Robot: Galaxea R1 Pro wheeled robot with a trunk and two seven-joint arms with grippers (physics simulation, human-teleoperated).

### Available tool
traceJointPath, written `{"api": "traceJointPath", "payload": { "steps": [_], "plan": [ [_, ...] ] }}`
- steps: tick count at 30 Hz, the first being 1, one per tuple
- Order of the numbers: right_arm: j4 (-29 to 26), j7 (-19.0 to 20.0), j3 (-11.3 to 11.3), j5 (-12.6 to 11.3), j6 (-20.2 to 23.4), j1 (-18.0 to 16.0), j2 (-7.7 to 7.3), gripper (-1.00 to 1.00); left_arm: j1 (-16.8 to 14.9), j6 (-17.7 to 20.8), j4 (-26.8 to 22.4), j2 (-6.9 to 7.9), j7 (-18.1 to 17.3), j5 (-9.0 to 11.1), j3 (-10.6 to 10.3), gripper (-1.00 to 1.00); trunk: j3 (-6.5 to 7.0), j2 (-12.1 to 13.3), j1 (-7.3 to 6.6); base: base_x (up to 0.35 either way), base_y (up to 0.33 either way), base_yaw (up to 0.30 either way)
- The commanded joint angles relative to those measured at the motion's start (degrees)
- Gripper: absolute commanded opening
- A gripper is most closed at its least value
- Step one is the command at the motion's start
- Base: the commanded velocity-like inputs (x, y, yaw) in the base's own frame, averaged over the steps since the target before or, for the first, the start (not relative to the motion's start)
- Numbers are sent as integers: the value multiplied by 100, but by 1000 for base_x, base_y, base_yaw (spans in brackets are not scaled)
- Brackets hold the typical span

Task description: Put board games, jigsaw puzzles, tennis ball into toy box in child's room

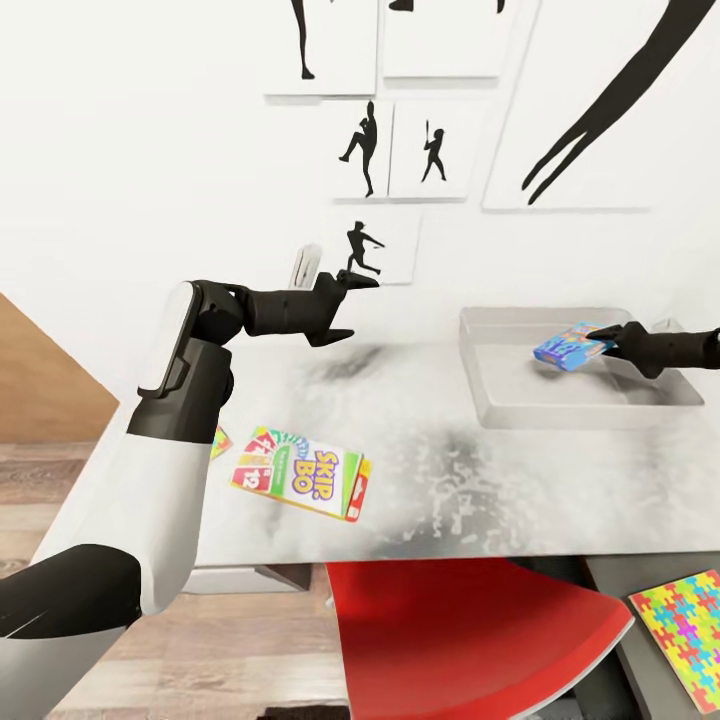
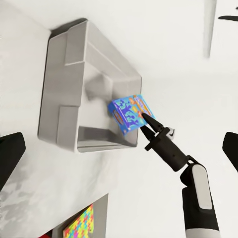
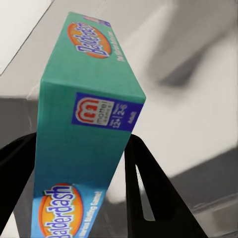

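Head view: right gripper clamps the blue game over the toy box at two o'clock, unreleased. Left gripper hangs spread, empty. Skip-Bo on the table and a puzzle at five o'clock remain.

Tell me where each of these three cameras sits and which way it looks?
Head view: from the robot's head, looking down over the table; both arms show, the left gripper empty.
Left wrist view: on the left arm, facing across the table at the toy box; the right arm shows.
Right wrist view: on the right arm, looking along the right gripper clamped on the blue board game.
Shared: all three show that game held over the toy box.
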Motion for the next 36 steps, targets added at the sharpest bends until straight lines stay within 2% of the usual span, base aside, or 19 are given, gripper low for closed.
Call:
{"api": "traceJointPath", "payload": {
  "steps": [1,8,11,16,24,36],
  "plan": [
    [3,-4,-90,61,-14,-6,12,-100,-8,3,3,-3,60,52,4,100,-19,-11,3,0,0,0],
    [-1,-431,-358,59,-124,-17,40,-100,-19,3,28,-3,64,52,3,100,-84,-11,3,0,0,0],
    [-7,-669,-558,57,-164,-22,49,-100,-22,3,36,-3,66,52,2,100,-112,-11,3,0,0,0],
    [-21,-823,-725,58,-236,-36,58,-100,-24,3,43,-7,67,52,2,100,-159,-11,3,0,0,0],
    [-47,-906,-818,66,-369,-49,59,-100,-27,3,51,-10,68,52,2,100,-227,-11,3,0,0,0],
    [-174,-966,-873,69,-590,-16,58,-100,-27,3,57,-11,68,47,2,100,-253,-11,3,0,0,0]
  ]
}}
